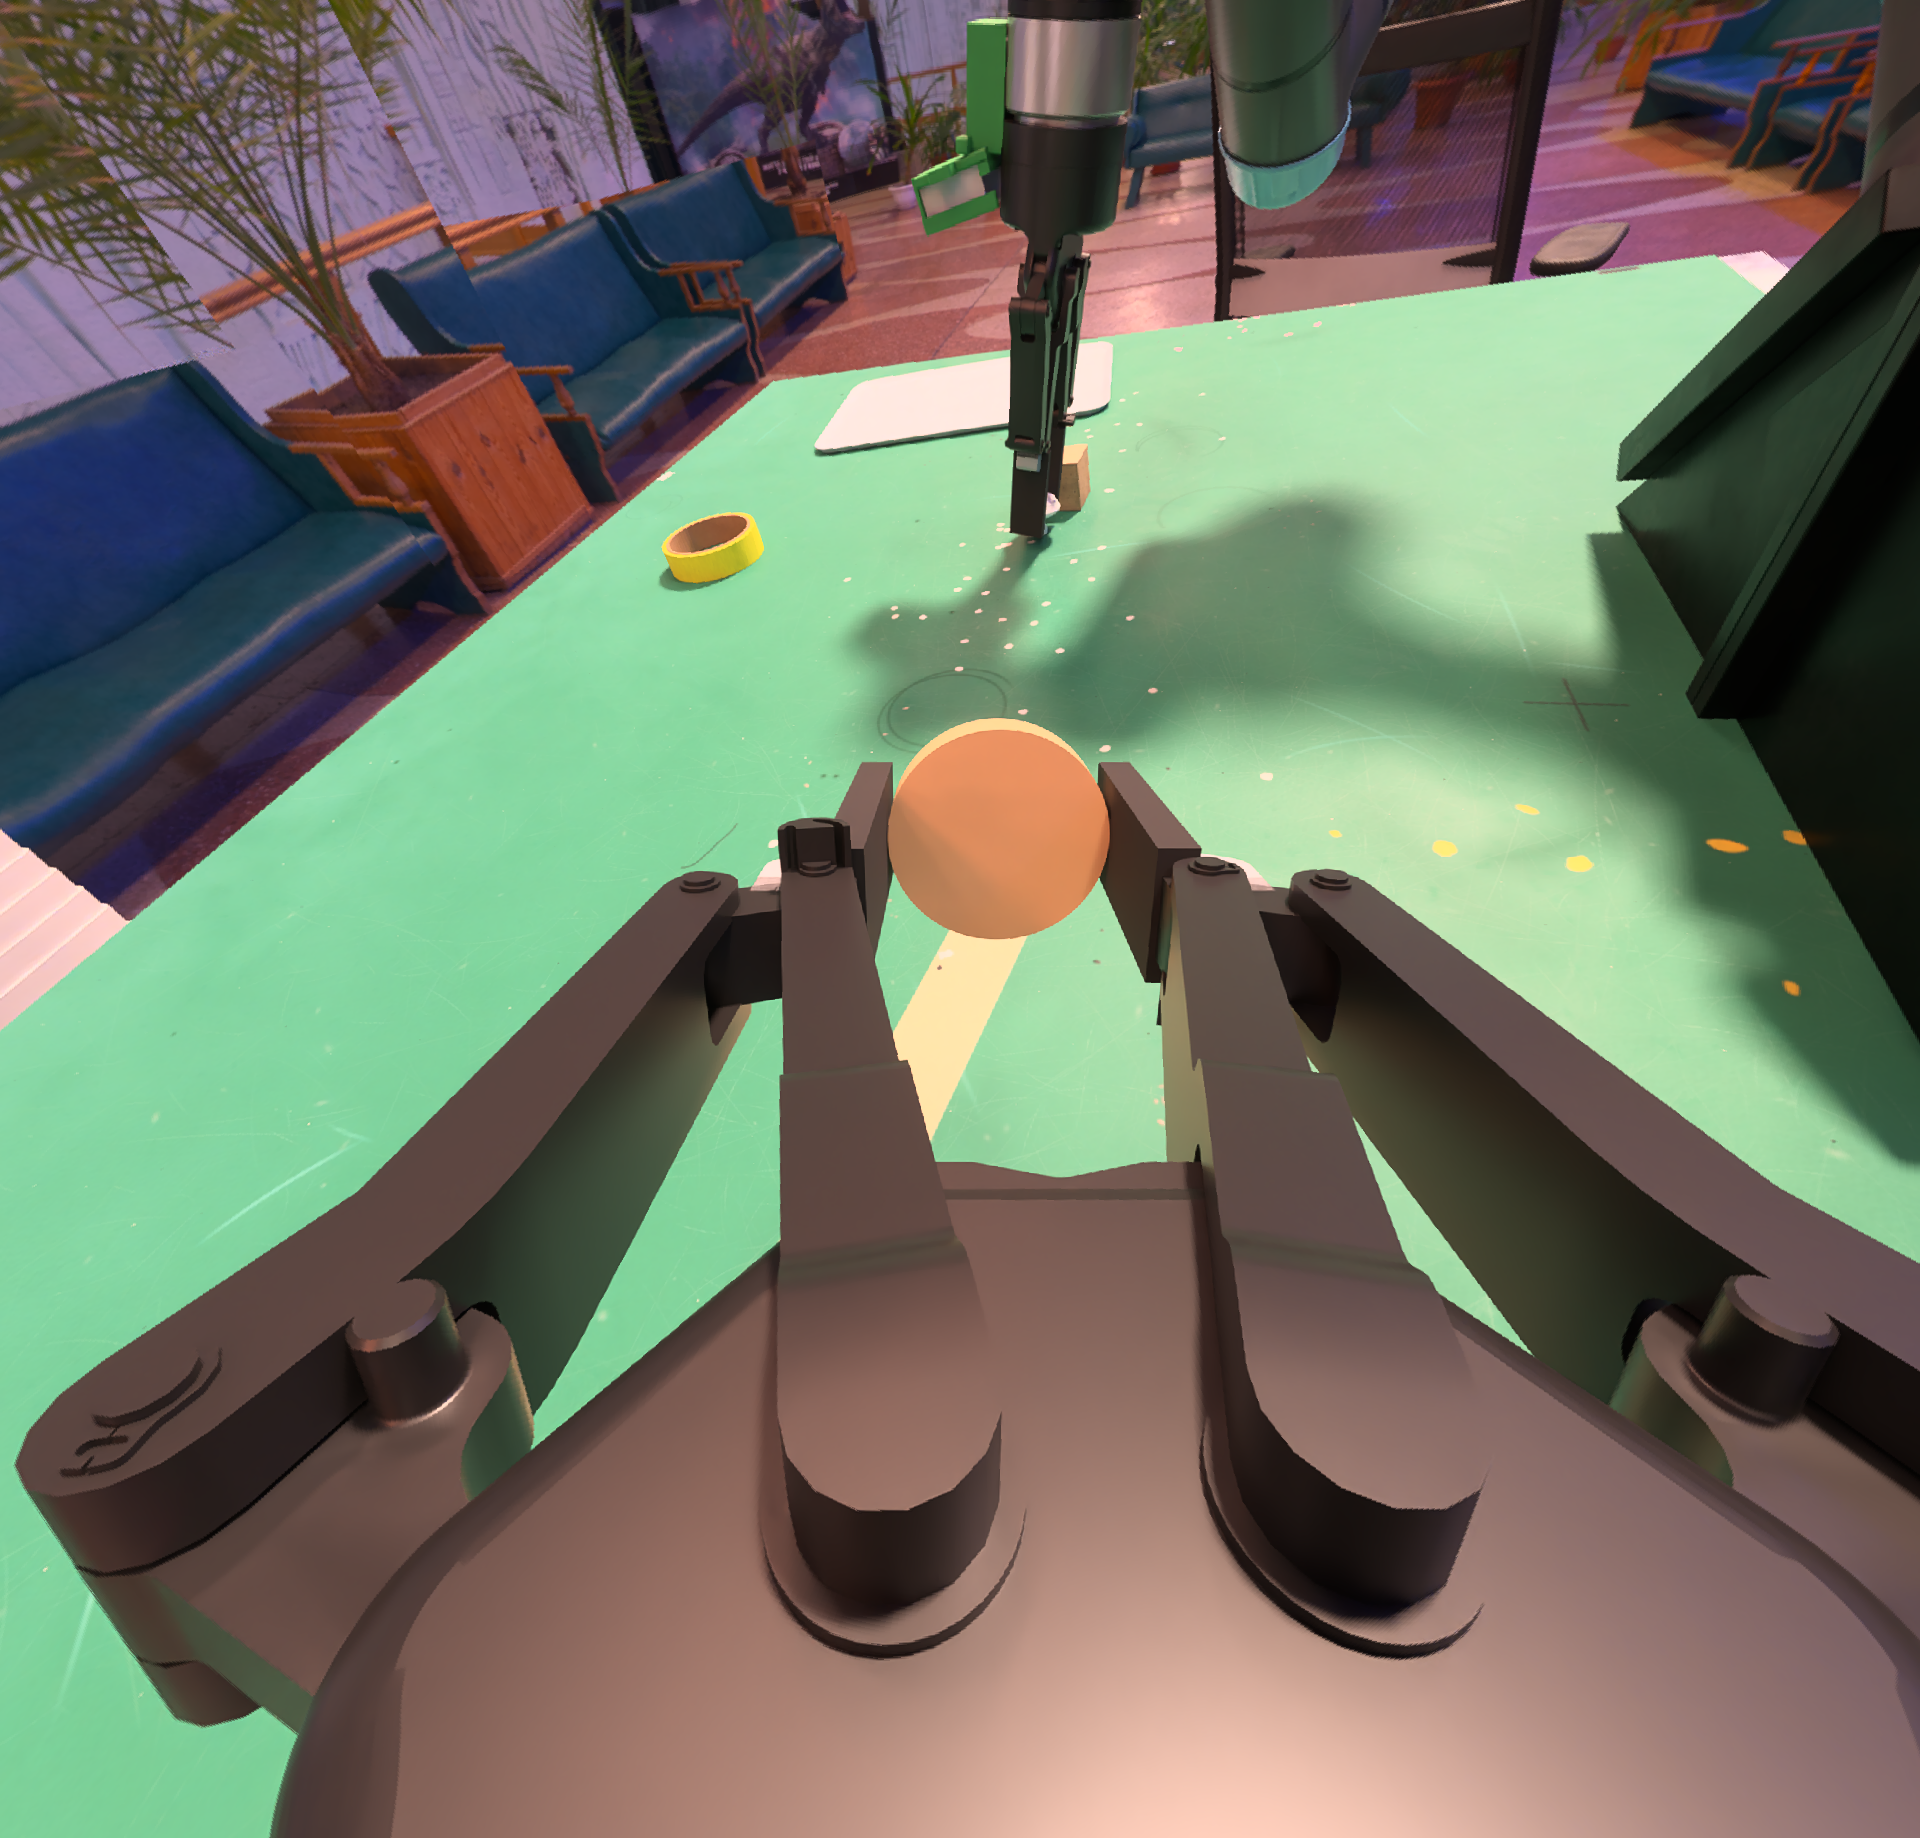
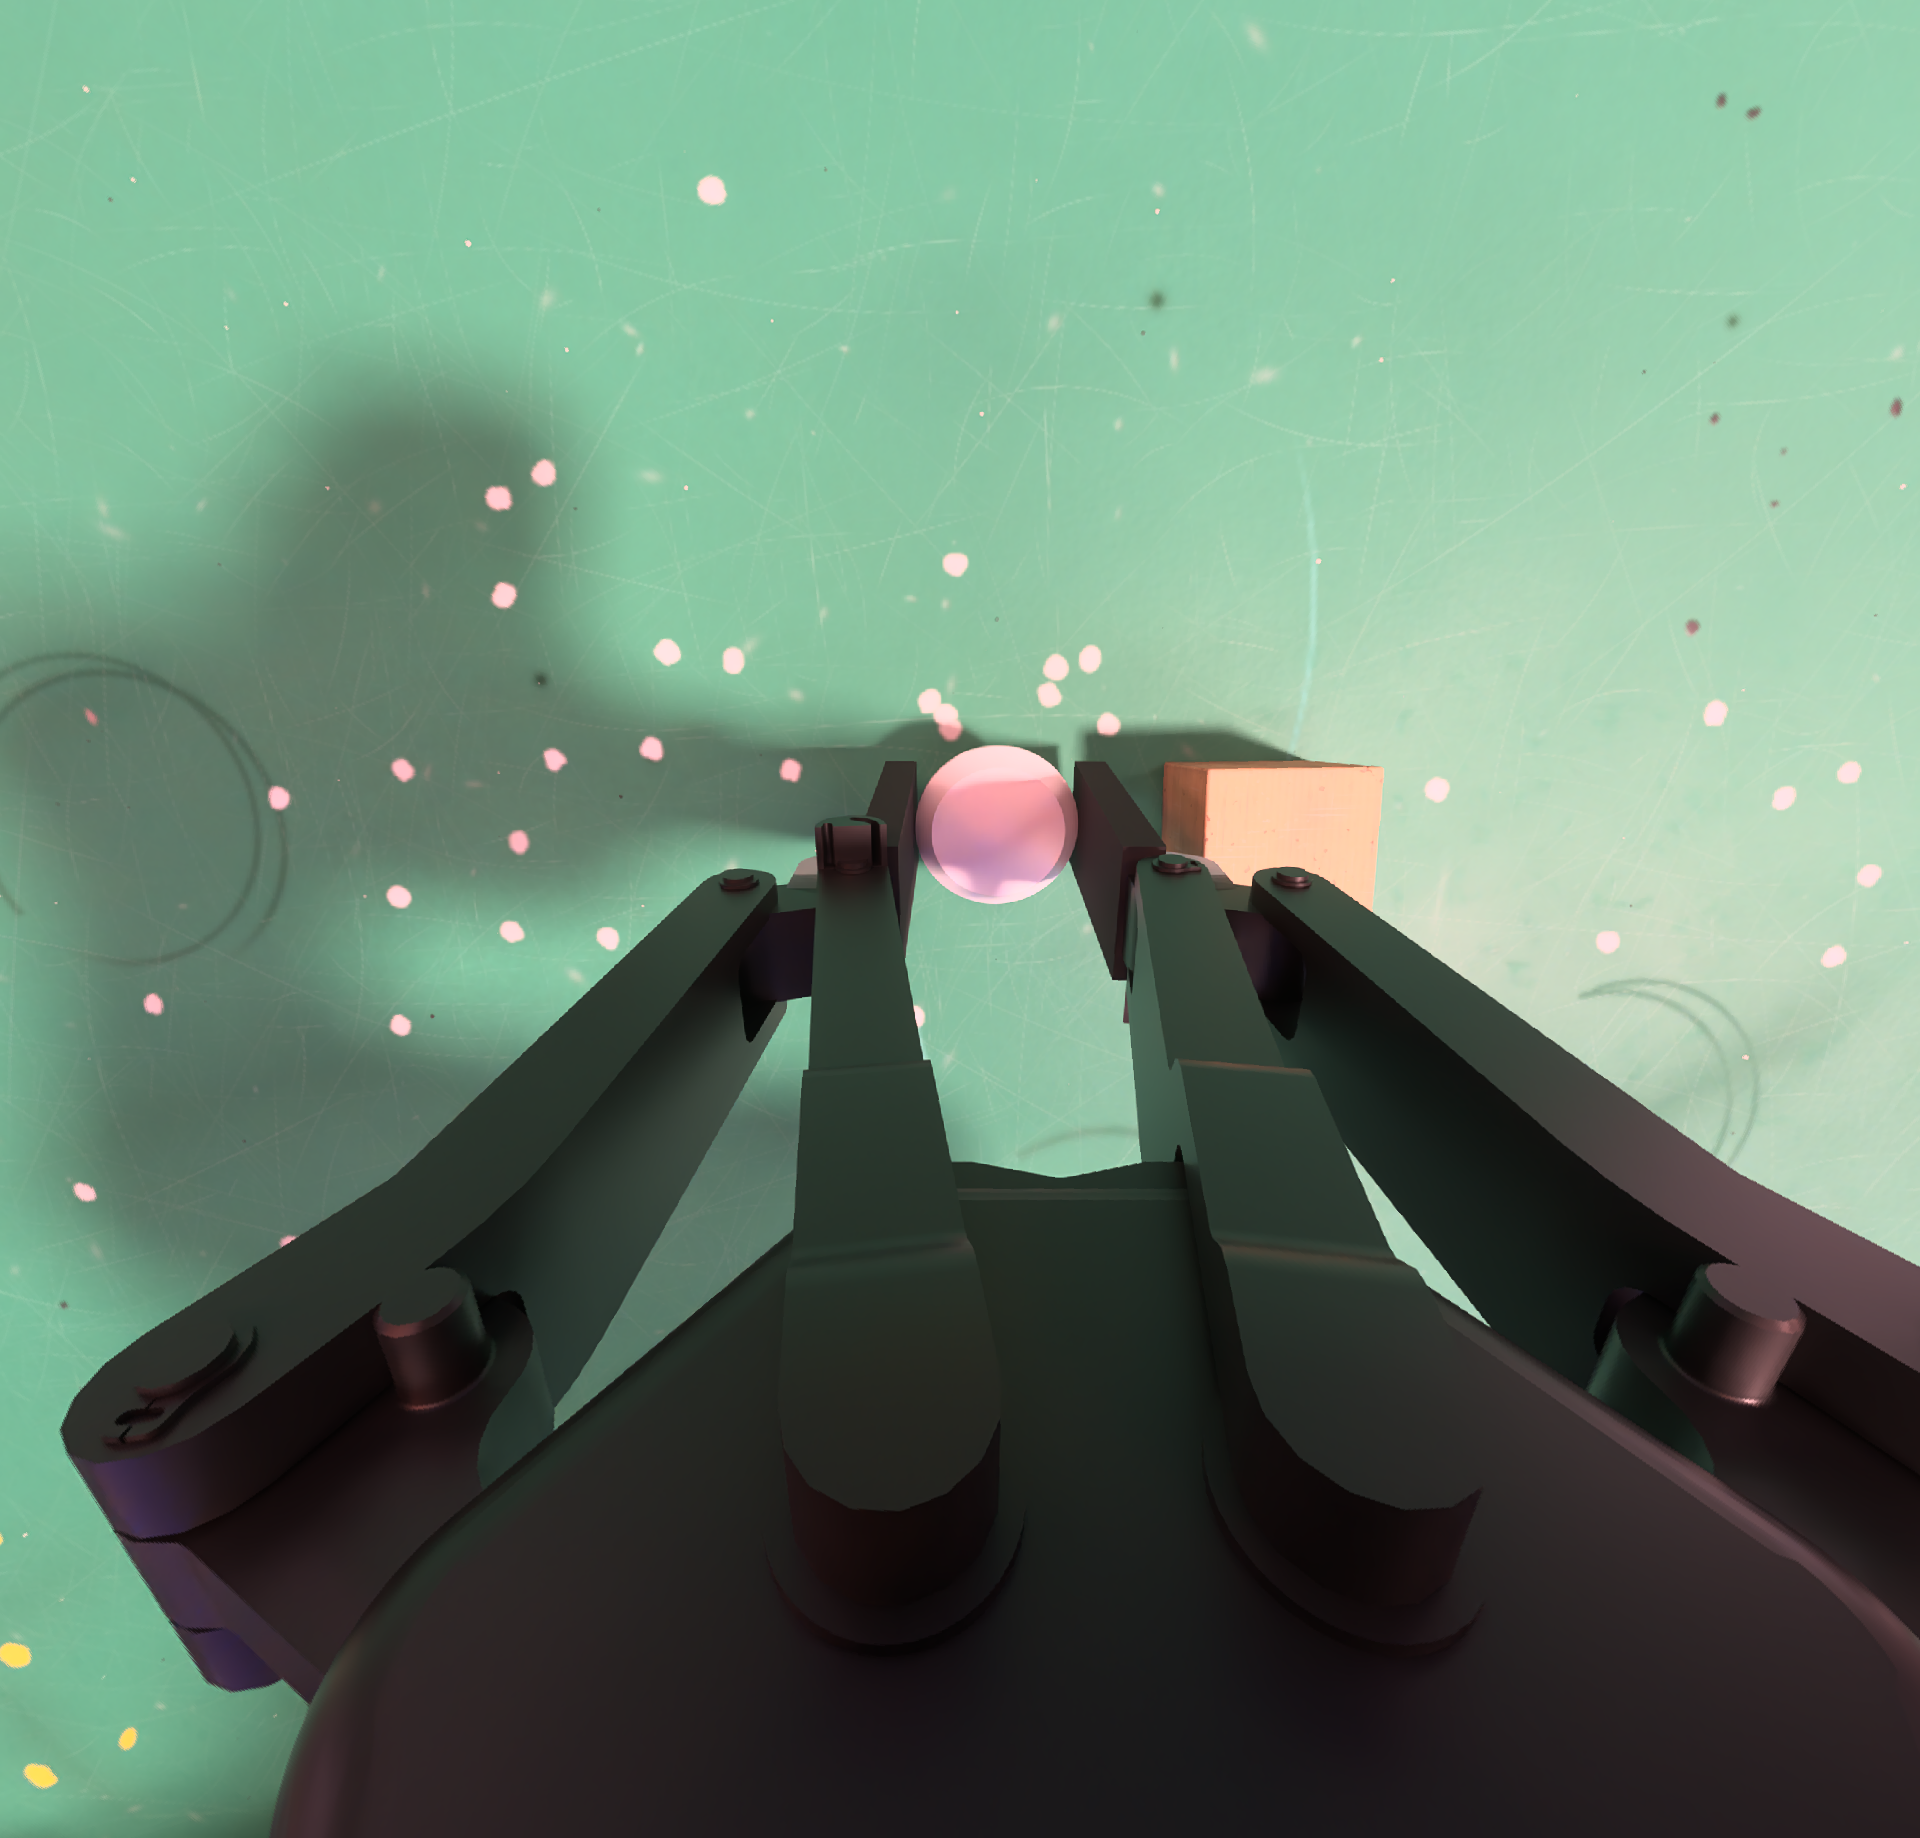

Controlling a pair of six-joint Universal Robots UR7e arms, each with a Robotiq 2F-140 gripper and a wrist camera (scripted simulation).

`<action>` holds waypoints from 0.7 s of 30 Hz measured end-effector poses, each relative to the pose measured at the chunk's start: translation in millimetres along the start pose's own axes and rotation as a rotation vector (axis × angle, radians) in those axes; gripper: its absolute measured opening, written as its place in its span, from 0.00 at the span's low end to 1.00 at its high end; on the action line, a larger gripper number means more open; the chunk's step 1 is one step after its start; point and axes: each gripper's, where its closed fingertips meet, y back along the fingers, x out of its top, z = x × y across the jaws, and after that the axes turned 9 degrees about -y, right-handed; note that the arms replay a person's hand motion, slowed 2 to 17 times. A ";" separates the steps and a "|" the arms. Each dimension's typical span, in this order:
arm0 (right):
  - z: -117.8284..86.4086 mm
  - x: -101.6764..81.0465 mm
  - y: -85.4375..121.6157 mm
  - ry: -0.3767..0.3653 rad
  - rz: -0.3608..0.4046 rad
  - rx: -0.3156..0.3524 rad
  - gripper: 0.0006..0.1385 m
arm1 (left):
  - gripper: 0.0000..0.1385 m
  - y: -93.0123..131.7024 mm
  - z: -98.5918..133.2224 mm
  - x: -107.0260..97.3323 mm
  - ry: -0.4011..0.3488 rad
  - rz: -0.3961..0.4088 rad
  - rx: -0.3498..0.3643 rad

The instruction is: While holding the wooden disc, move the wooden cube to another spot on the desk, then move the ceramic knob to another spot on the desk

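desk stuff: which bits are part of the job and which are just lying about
Job: wooden disc held in the left gripper; ceramic knob between the right gripper fingers; wooden cube beside it.
Lying about: yellow tape roll; white board.

Yellow tape roll (image 1: 713, 545), white (perhaps) board (image 1: 935, 404)

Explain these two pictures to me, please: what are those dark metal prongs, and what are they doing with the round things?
Each picture comes from a camera on a robot arm's wrist, looking along its two-fingered claw. In the left wrist view, the left claw grips a wooden disc above the green desk. Farther off stand the other arm, a yellow tape roll and a white board. In the right wrist view, the right claw sits around a shiny pink ceramic knob; the fingers look closed on it, though contact is hard to confirm. A wooden cube sits just beside it.
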 end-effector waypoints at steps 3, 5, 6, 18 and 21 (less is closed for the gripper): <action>-0.3 0.1 -1.5 -0.002 0.000 0.005 0.29 | 0.38 0.2 0.0 0.2 -0.001 0.001 0.000; -0.4 0.0 -2.4 -0.004 -0.001 0.007 0.29 | 0.38 0.3 0.1 0.3 -0.001 0.001 0.000; -0.4 0.0 -2.8 -0.005 -0.002 0.008 0.29 | 0.38 0.3 0.1 0.4 -0.001 0.001 0.000; -0.8 1.8 -5.0 -0.015 0.002 0.014 0.29 | 0.38 0.2 0.4 0.6 -0.002 0.001 0.001; -0.9 2.1 -5.2 -0.017 0.004 0.013 0.29 | 0.38 0.1 0.5 0.6 -0.002 0.000 0.000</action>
